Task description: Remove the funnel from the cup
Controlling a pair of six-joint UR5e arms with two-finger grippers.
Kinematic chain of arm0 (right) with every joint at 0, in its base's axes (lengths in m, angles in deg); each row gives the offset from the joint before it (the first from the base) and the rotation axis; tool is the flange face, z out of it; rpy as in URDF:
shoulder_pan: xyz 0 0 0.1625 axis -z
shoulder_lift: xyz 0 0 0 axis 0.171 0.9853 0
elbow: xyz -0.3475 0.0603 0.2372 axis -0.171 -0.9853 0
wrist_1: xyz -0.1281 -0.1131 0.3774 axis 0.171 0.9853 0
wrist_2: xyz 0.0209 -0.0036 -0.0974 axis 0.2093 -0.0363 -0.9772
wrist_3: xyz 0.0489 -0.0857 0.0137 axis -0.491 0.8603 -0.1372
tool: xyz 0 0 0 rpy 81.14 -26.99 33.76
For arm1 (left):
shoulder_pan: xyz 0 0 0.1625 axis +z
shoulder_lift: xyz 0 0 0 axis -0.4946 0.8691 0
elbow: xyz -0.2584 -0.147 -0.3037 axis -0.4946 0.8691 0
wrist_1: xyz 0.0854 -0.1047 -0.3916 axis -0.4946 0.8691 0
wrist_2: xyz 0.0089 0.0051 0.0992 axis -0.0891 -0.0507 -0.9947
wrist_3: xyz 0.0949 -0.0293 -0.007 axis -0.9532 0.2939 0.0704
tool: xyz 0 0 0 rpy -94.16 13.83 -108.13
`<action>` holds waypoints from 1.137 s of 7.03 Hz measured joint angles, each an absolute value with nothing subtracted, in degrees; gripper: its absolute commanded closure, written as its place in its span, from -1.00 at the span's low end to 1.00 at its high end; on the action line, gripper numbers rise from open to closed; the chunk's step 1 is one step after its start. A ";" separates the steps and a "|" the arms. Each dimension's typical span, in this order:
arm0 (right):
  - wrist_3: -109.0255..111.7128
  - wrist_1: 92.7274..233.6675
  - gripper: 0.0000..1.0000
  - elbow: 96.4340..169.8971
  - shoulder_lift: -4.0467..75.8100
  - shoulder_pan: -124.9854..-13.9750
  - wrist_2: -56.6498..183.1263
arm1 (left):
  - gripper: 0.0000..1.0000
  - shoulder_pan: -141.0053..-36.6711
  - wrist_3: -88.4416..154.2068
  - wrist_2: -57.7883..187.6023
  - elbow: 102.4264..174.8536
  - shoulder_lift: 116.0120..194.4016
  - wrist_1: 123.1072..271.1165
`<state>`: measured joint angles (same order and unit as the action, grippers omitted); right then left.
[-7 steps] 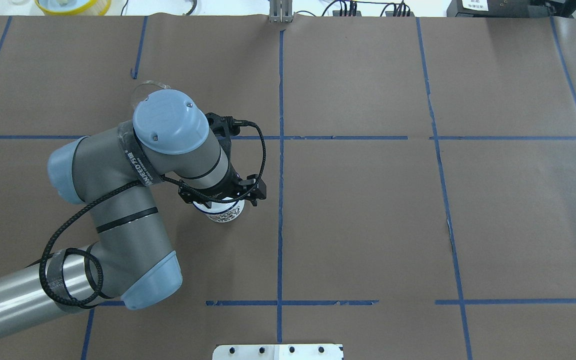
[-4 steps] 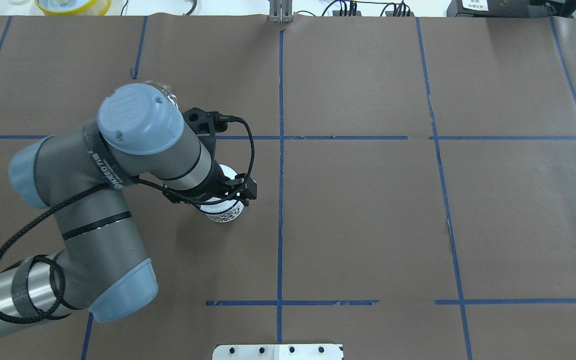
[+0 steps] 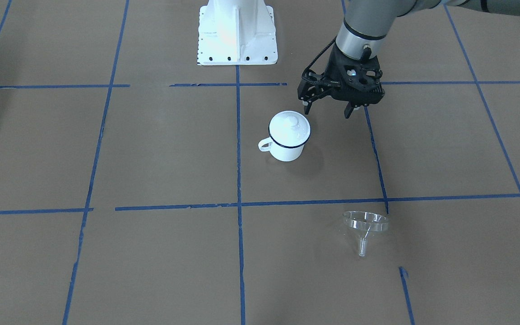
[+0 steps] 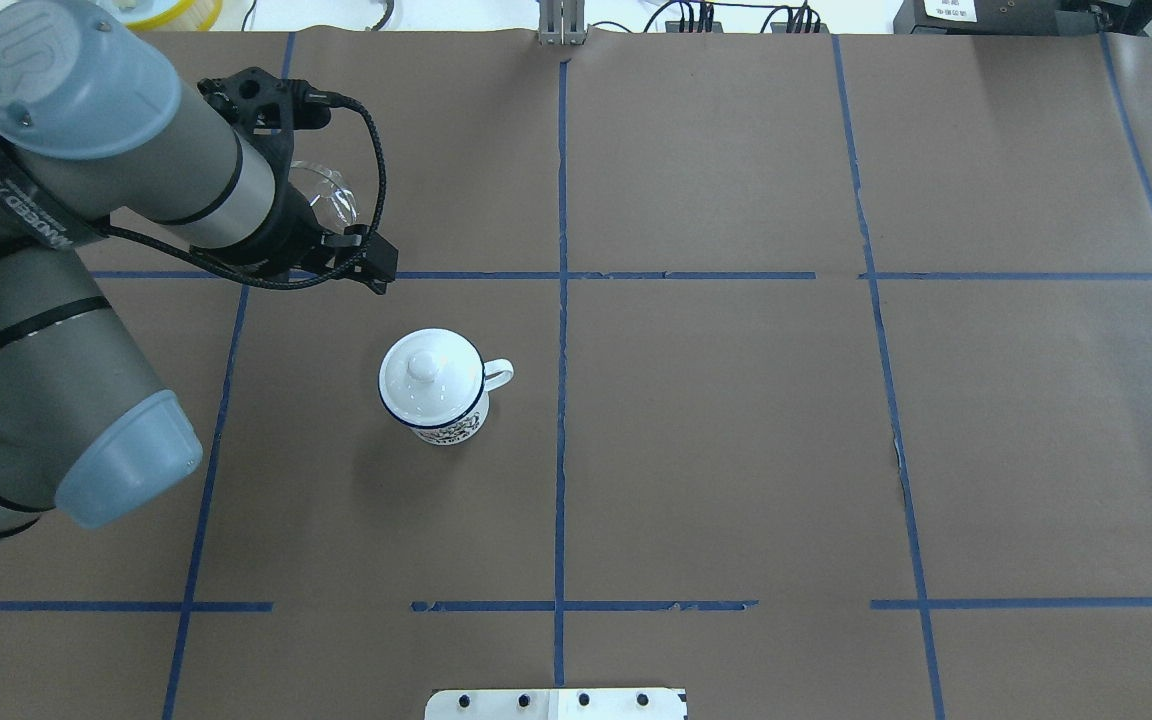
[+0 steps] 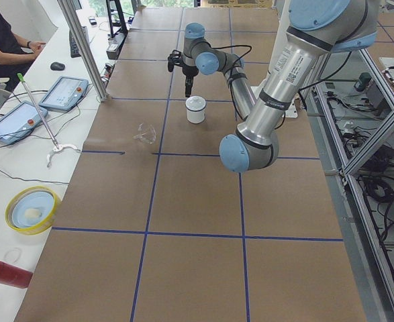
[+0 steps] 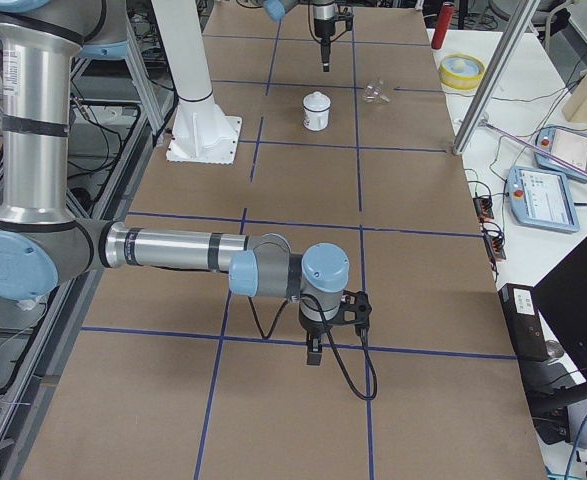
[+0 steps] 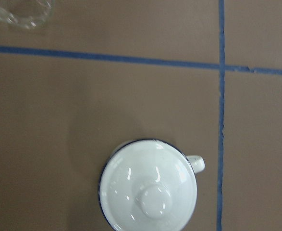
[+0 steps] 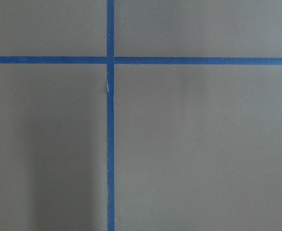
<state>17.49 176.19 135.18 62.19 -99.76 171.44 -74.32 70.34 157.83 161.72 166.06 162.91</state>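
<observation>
The cup is a white mug with a dark blue rim. It stands upright with a white knobbed lid on it. It also shows in the overhead view and the left wrist view. The clear funnel lies on the paper, well apart from the cup. The left arm partly hides the funnel in the overhead view. My left gripper is open and empty, raised above the table beside the cup. My right gripper points down at bare paper far away. I cannot tell whether it is open or shut.
Brown paper with blue tape lines covers the table. The white robot base stands at the robot's edge. A yellow bowl, tablets and a seated person are on the side bench beyond the far edge.
My left gripper has lifted off the cup and moved up and toward the far left. The lidded cup now stands uncovered. The funnel has not moved.
</observation>
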 measured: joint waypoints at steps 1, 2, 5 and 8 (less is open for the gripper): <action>17.49 176.19 -1.00 135.18 62.18 -99.76 171.44 | -1.00 -77.70 63.91 158.01 160.53 165.02 163.12; 17.49 176.19 -1.00 135.18 62.20 -99.76 171.44 | -1.00 -82.35 57.53 159.89 158.92 163.70 163.22; 17.49 176.19 -1.00 135.18 62.19 -99.76 171.44 | -1.00 -96.87 36.60 166.54 153.42 156.25 164.06; 17.49 176.19 -1.00 135.18 62.22 -99.76 171.44 | -1.00 -111.55 14.41 175.13 144.65 147.63 165.37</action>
<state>17.49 176.19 135.18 62.22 -99.76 171.44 -111.55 14.41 175.13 144.65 147.63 165.37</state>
